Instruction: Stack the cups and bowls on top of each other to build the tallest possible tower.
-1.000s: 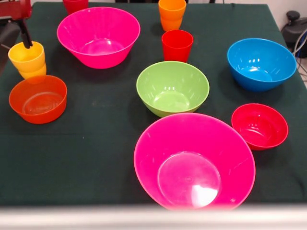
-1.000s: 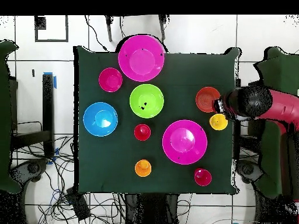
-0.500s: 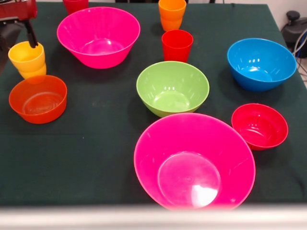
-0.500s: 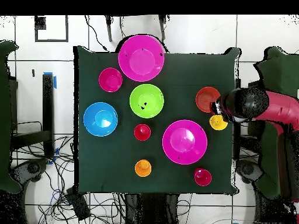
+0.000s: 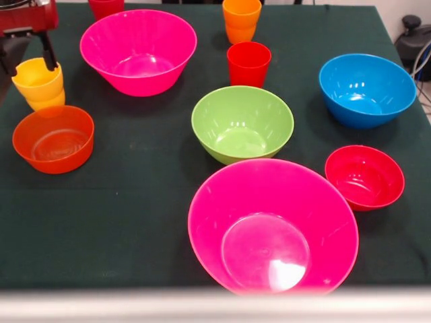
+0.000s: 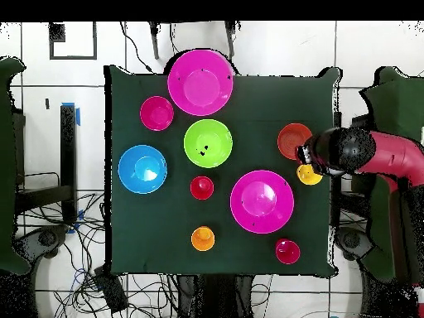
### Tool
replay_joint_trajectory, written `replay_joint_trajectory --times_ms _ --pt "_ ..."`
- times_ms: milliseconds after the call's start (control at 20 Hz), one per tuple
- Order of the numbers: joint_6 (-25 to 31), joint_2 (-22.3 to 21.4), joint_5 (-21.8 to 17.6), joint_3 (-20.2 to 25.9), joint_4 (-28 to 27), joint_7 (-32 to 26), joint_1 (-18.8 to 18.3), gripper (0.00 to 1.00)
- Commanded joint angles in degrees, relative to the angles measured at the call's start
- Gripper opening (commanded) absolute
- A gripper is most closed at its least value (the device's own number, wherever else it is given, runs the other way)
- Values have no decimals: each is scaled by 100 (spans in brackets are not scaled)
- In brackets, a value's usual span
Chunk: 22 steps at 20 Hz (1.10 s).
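Gripper (image 5: pixel 27 55) sits over the yellow cup (image 5: pixel 37 82) at the table's (image 5: pixel 135 202) edge, both dark fingers still above the rim; I read that as parted jaws not yet around the wall. The orange bowl (image 5: pixel 52 140) lies just beside it. No tower exists yet: green bowl (image 5: pixel 242 124), red bowl (image 5: pixel 364 177) and the rest stand apart, upright, for picking.
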Motion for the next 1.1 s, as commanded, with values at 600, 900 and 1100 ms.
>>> replay_joint_trajectory --times_ms 600,900,1100 --pt "-661 313 -1123 -40 57 -1168 392 100" --pt "-527 400 -1200 5 -98 -1332 375 100" --pt "-581 497 -1237 35 -146 -1392 359 100"
